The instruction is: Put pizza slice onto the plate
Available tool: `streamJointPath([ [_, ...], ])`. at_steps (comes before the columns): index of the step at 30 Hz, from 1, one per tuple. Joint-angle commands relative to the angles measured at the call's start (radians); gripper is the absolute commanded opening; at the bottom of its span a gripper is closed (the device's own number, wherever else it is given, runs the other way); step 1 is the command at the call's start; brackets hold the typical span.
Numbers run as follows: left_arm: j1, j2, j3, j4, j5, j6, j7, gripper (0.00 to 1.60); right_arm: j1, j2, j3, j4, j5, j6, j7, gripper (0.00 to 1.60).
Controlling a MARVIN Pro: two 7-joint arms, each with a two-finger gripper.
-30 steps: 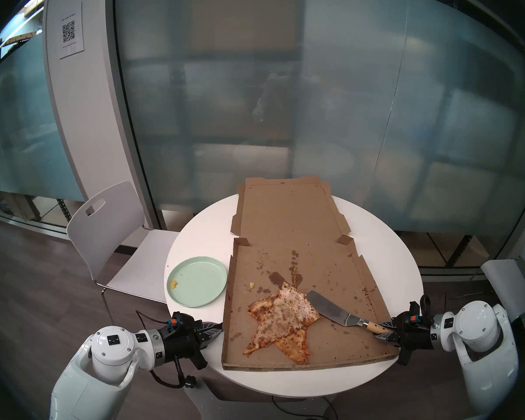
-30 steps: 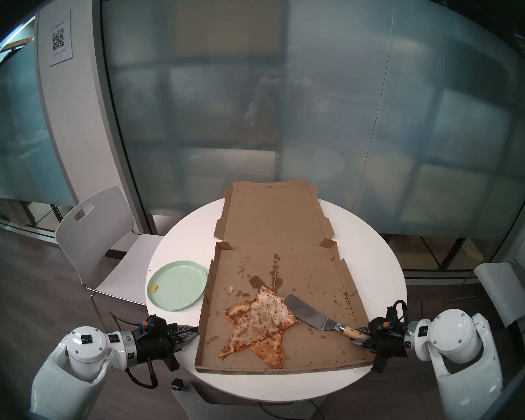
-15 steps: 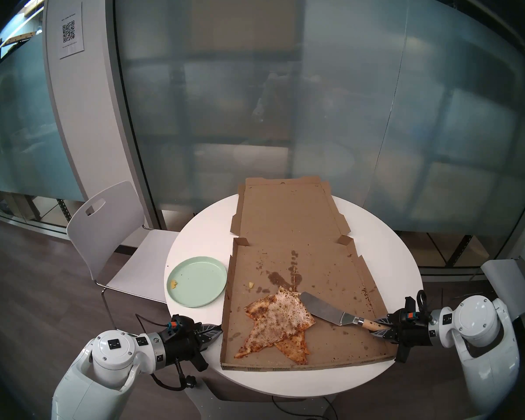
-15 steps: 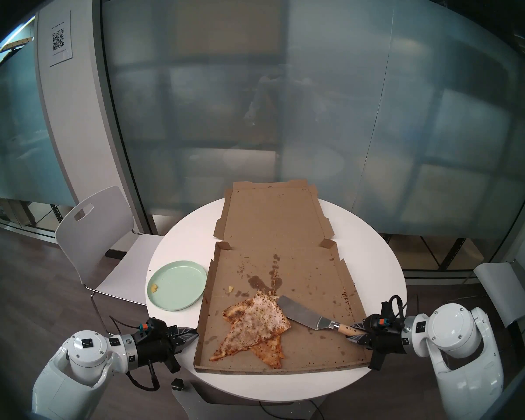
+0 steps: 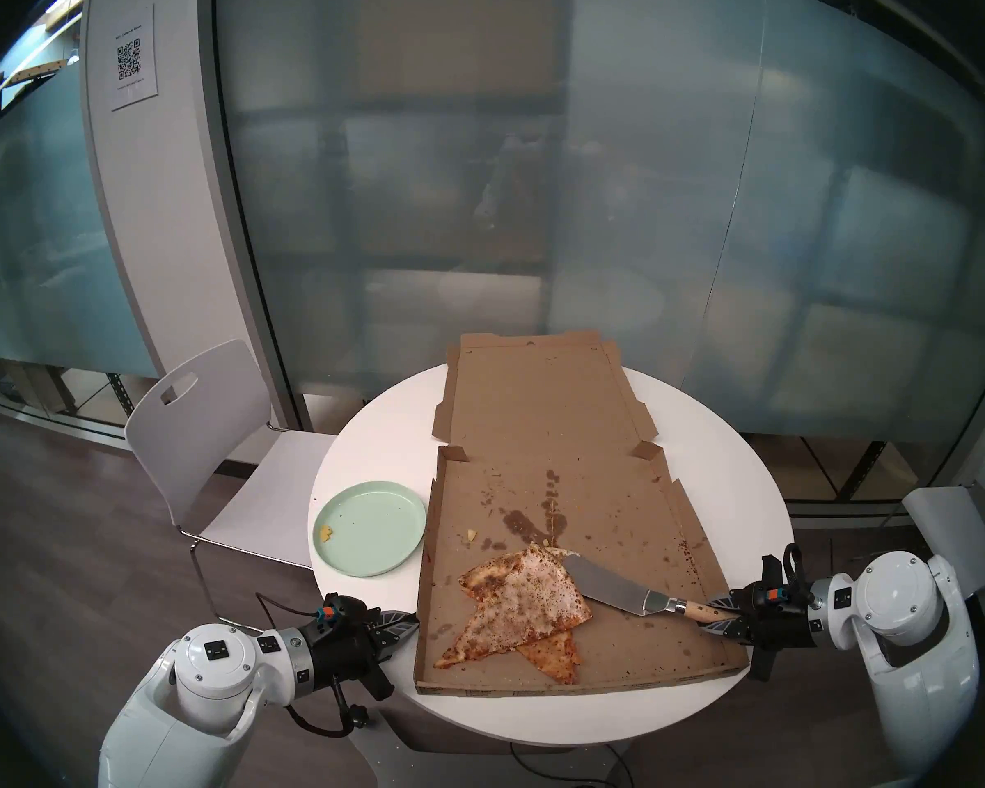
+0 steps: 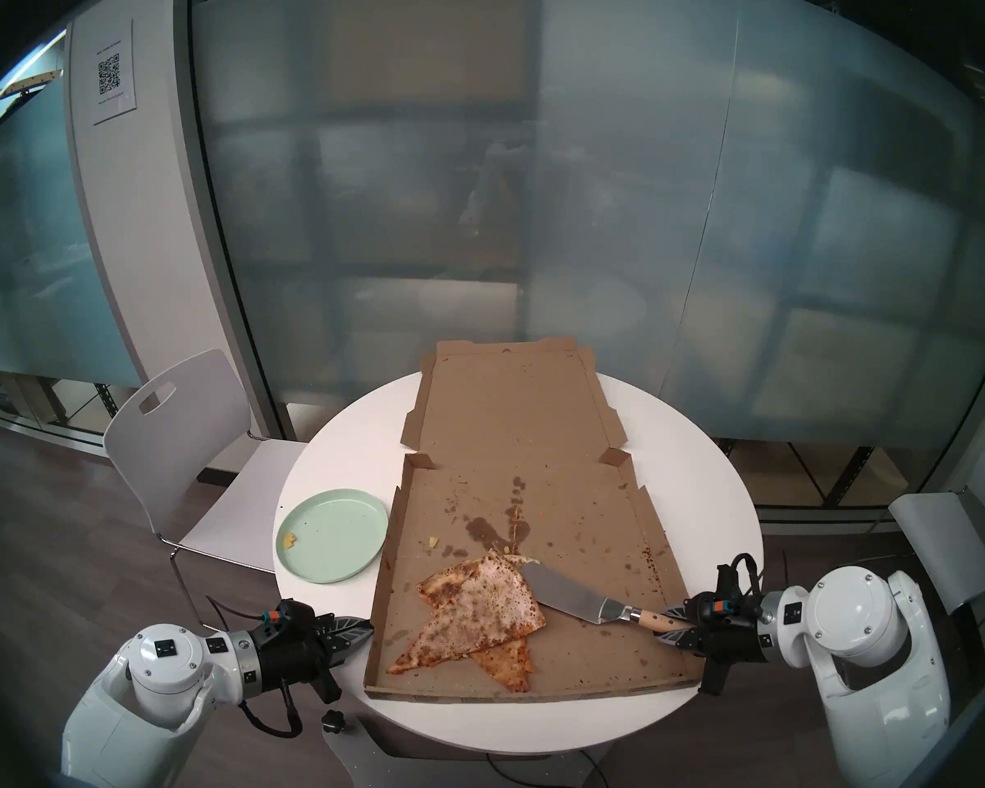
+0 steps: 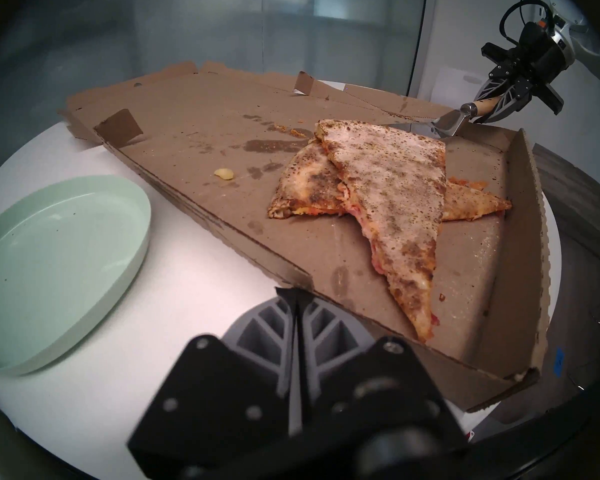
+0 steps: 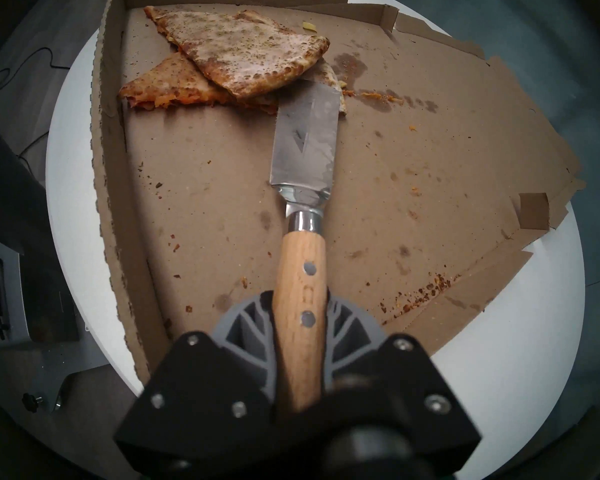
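Bench [image 5: 365, 627]: round, white; carries everything below.

Pizza box [image 5: 621, 542]: open, flat, greasy floor.

Pizza slice [image 5: 527, 599]: pale, speckled, in the box at about 6 o'clock from its middle, lying over an orange slice [image 5: 553, 653].

Plate [image 5: 371, 528]: mint green, on the bench at 9 o'clock of the box, bare but for crumbs.

Spatula [image 8: 305, 140]: blade tip touching the pizza slice's crust edge. Advice: keep the blade flat to the cardboard and slide under the pale slice only.

Right gripper [image 8: 300, 330]: clamped on the wooden handle.

Left gripper [image 7: 297, 316]: fingers closed on the box's left wall, pinching it; can brace the box.
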State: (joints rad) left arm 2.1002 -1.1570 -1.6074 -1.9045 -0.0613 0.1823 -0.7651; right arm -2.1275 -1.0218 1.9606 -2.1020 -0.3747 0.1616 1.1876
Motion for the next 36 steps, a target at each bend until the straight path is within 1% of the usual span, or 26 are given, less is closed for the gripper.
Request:
streamJointPath([
  [1, 0.010, -0.001, -0.012, -0.028, -0.004, -0.003, 0.004, 0.20, 0.011, 0.019, -0.032, -0.023, -0.010, -0.023, 0.008, 0.00],
  [8, 0.011, -0.003, -0.015, -0.025, -0.004, -0.007, 0.002, 0.20, 0.032, 0.034, -0.059, -0.035, -0.020, -0.022, 0.026, 0.00],
  [15, 0.012, -0.006, -0.014, -0.026, -0.001, -0.007, 0.002, 0.21, 0.068, 0.075, -0.086, -0.031, -0.029, -0.030, 0.071, 0.00],
  [21, 0.014, -0.011, -0.012, -0.029, -0.001, -0.007, 0.004, 0.21, 0.122, 0.117, -0.116, -0.032, -0.026, -0.031, 0.125, 0.00],
  [23, 0.015, -0.016, -0.014, -0.030, -0.001, -0.008, 0.008, 0.21, 0.148, 0.134, -0.136, -0.025, -0.020, -0.046, 0.148, 0.00],
  [36, 0.024, -0.019, -0.034, -0.022, -0.010, -0.014, 0.014, 0.21, 0.234, 0.127, -0.233, -0.019, -0.022, -0.030, 0.183, 0.00],
])
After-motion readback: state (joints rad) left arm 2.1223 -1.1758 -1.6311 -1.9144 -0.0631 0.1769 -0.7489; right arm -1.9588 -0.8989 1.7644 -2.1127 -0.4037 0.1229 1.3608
